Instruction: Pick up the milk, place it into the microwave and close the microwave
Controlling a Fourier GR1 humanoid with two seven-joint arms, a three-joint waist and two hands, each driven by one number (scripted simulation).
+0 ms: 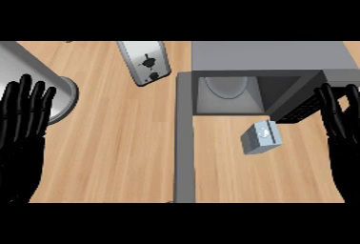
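Both hands cut off (edges); milk (261,138) outside microwave (246,90).

tabletop (119,143): light wood grain
milk (261,138): pale grey-blue carton w/ white mark
microwave (267,57): grey, dark inside
toaster (145,62): silver, black slots
hands: black, left (25,124) & right (341,119)

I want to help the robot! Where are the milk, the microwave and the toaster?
milk carton (261,138): head view, on its front face.
microwave (271,56): head view, on its grey top.
toaster (144,62): head view, on its slotted top.
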